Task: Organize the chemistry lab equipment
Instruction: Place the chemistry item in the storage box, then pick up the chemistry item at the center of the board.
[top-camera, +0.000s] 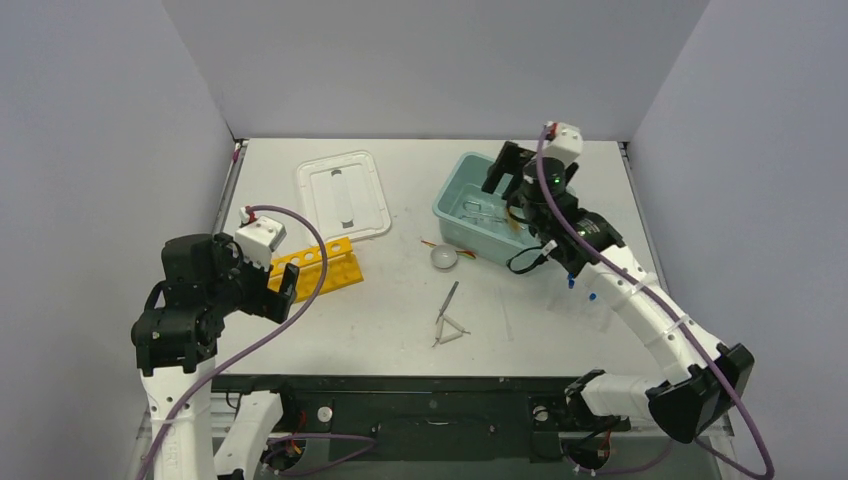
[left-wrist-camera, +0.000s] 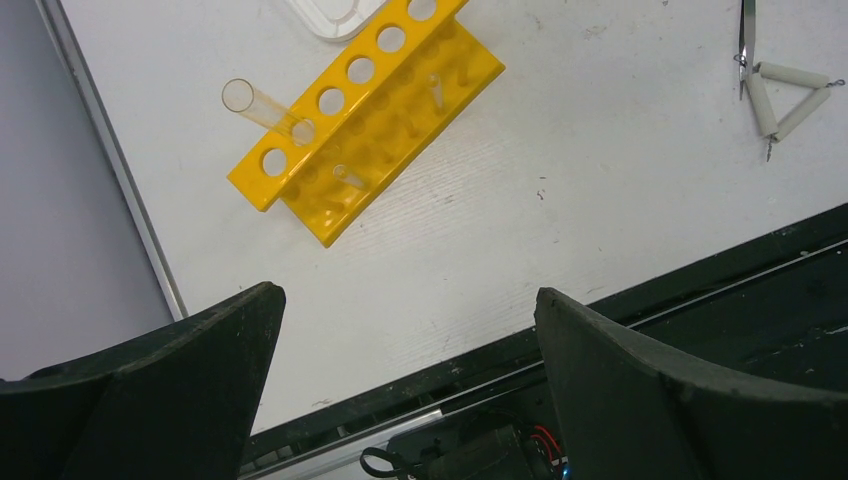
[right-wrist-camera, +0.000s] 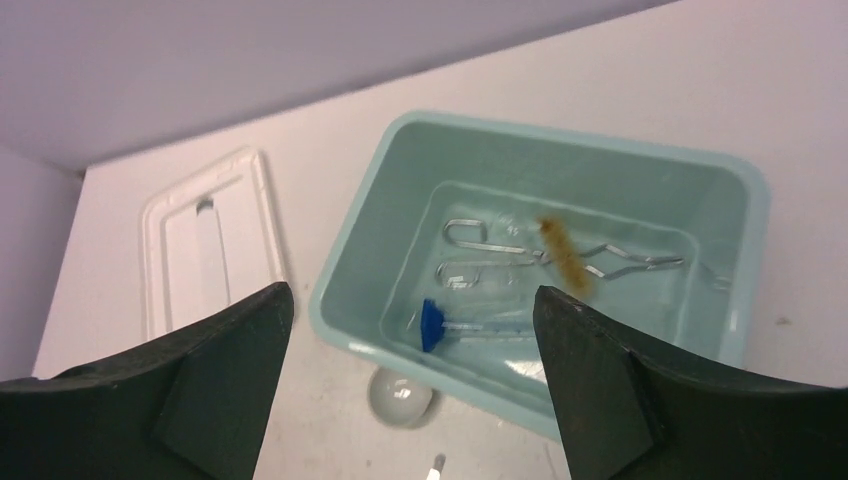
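White tabletop (top-camera: 400, 310) — left fingers (left-wrist-camera: 180, 380) spread near yellow rack (left-wrist-camera: 400, 100); right fingers (right-wrist-camera: 180, 390) spread over tub (right-wrist-camera: 350, 260) of tongs (right-wrist-camera: 650, 262), brush (right-wrist-camera: 565, 255), vial (right-wrist-camera: 431, 325).

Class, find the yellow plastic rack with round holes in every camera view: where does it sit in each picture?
Top external: yellow holed rack left of centre, just nearer than the white rectangular lid.
Left wrist: upper left-centre, lid's edge above it.
Right wrist: not in view.
Shared landmark: the white lid, at left in the right wrist view.
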